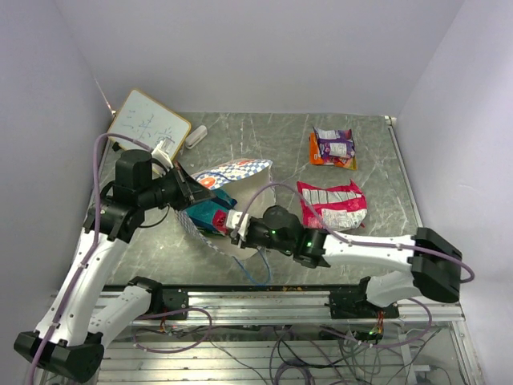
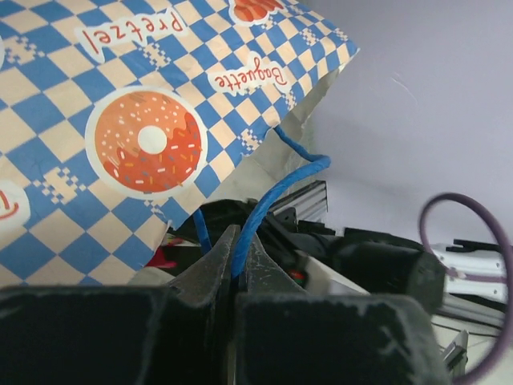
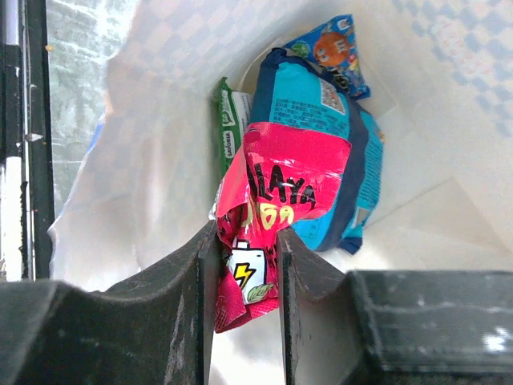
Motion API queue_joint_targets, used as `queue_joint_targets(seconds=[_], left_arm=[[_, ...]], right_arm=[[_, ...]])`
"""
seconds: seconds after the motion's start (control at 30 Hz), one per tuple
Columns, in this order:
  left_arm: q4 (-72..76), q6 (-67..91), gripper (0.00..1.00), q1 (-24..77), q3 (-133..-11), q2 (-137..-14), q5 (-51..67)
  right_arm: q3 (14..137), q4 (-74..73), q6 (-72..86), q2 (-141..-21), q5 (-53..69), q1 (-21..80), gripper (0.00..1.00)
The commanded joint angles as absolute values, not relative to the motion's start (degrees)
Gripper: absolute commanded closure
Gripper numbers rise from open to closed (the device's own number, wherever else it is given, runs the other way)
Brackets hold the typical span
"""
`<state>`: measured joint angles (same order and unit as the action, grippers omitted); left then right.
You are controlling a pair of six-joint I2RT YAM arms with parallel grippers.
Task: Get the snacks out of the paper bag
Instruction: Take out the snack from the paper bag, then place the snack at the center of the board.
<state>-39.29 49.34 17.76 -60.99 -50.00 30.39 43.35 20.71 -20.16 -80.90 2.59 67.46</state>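
From above, your paper bag point(image 1: 240, 170) lies on its side left of centre on the table point(image 1: 264, 136). The left gripper point(image 1: 192, 192) is at its upper lip and the right gripper point(image 1: 234, 224) is in its mouth, while a purple-and-orange packet point(image 1: 333, 147) and a big red-pink packet point(image 1: 333, 204) lie out to the right. Left wrist view: your jaws are clamped tight on the blue cord handle point(image 2: 276, 196). Right wrist view, inside the bag: your fingers point(image 3: 160, 297) pinch a small red packet point(image 3: 272, 192) from both sides, with a teal packet point(image 3: 321, 112), a green packet point(image 3: 228, 132) and a blue packet point(image 3: 333, 44) just behind it.

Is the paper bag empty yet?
Not empty: glossy red packet, teal packet, green packet and blue packet sit inside the tan paper bag.
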Motion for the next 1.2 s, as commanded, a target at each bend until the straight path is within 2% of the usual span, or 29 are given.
queue_joint_targets(seconds=[0.0, 0.27, 0.4, 0.6, 0.8, 1.03, 1.17], left_arm=[[-38.71, 49.43, 0.93, 18.28, -61.87, -50.46, 25.81], [-38.14, 48.53, 0.93, 18.22, -62.11, -53.39, 22.14], [-38.68, 47.41, 0.93, 18.21, -62.92, -55.12, 20.85], [-41.16, 44.58, 0.93, 18.18, -65.66, -56.61, 18.04], [-42.17, 42.75, 0.93, 18.19, -67.49, -56.15, 15.46], [-35.82, 42.64, 0.93, 18.19, -66.49, -54.84, 18.99], [-29.77, 42.58, 0.93, 18.24, -66.25, -54.42, 23.04]], right_arm=[[43.46, 13.64, -20.48, -72.66, -0.31, 67.41, 0.82], [50.5, -2.26, -24.52, -57.96, -8.27, 67.34, 0.84], [54.17, -6.67, -26.63, -54.74, -15.41, 66.94, 0.84], [52.99, -11.18, -21.84, -52.07, -21.89, 59.31, 0.87], [44.39, -18.36, -16.28, -51.42, -13.83, 50.5, 0.88], [36.45, -17.83, -22.7, -56.99, 8.73, 50.53, 0.86], [32.59, -14.55, -22.4, -62.91, 12.01, 50.6, 0.83]])
